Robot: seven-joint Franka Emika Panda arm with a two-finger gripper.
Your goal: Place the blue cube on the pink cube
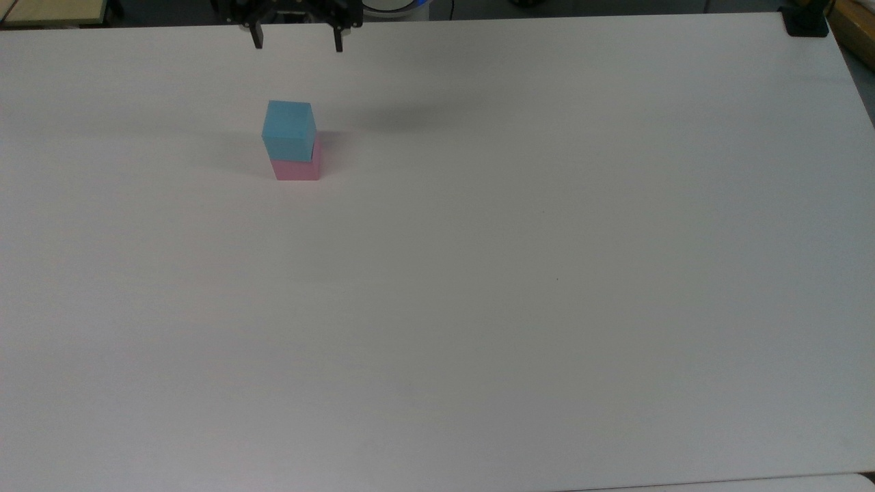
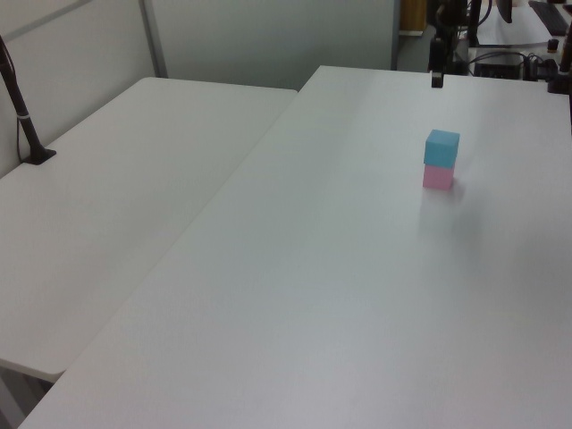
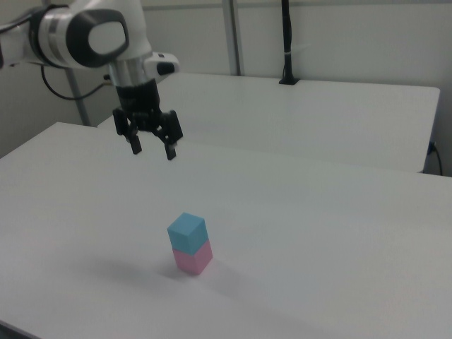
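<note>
- Two cubes make one stack: the blue cube [image 1: 289, 128] sits on the pink cube [image 1: 297, 166], resting flat and upright, so by the look of it the placing is done.
- The stack stands on the white table [image 1: 519, 273], toward the far left in the top view, with bare tabletop all round it; nothing near could knock it.
- The blue cube is set a little off square on the pink one: in the top view a strip of pink shows at the stack's right, and in the right view the blue cube [image 3: 187, 232] sits slightly back from the pink cube's [image 3: 193, 258] near corner. Most of its base is carried, so I judge it steady.
- The gripper [image 3: 151, 149] hangs high above the table and well apart from the stack, its fingers spread wide and holding nothing, which fits a release with the cube left to stand alone.
- In the top view the gripper [image 1: 297, 37] is at the table's far edge, beyond the stack; in the left view the blue cube [image 2: 441, 147] and pink cube [image 2: 438, 177] stand free.
</note>
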